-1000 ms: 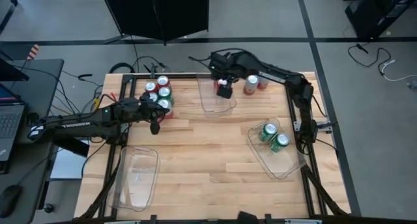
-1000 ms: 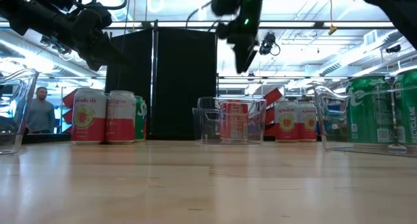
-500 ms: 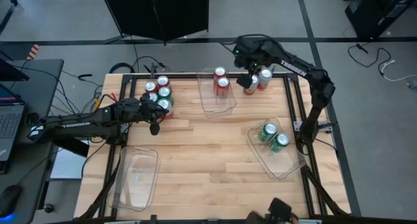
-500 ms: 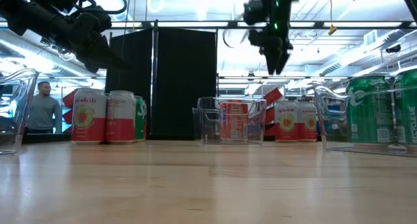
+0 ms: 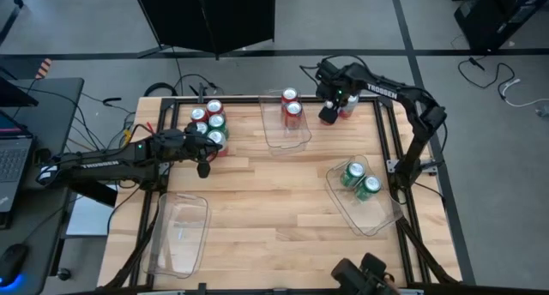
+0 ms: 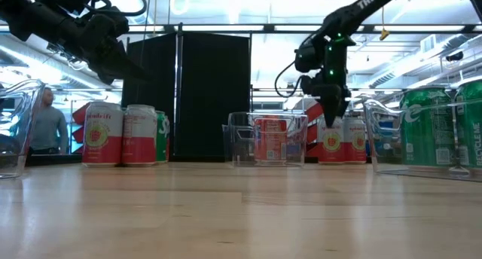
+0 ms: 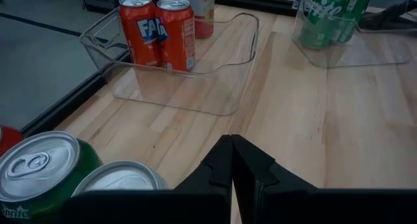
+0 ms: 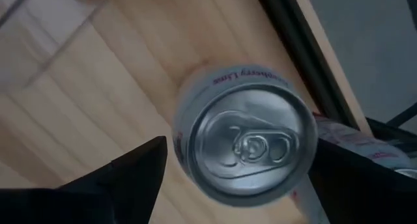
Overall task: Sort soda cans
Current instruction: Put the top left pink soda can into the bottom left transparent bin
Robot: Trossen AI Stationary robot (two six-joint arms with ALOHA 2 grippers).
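My right gripper (image 5: 328,115) hangs open over a white-and-red soda can (image 8: 244,142) at the table's far right, pointing down. Its fingers stand on either side of the can's silver top, and I see no touch. A second white-and-red can (image 5: 347,105) stands right beside it. My left gripper (image 5: 204,168) waits shut, raised, next to a cluster of red, green and silver cans (image 5: 208,123) at the far left. Two red cans (image 5: 292,111) stand in the far middle bin (image 5: 287,141). Two green cans (image 5: 360,179) stand in the right bin (image 5: 369,218).
An empty clear bin (image 5: 180,235) lies at the near left. The table's middle and near part is bare wood (image 5: 274,209). The black frame rail (image 5: 382,132) runs along the right edge close to the white cans. A person (image 6: 47,131) stands in the room beyond the table.
My right gripper has travelled from above the far middle bin toward the table's right edge and down, ending over the white-and-red can; it has tipped further downward and stayed open. The cans have not moved.
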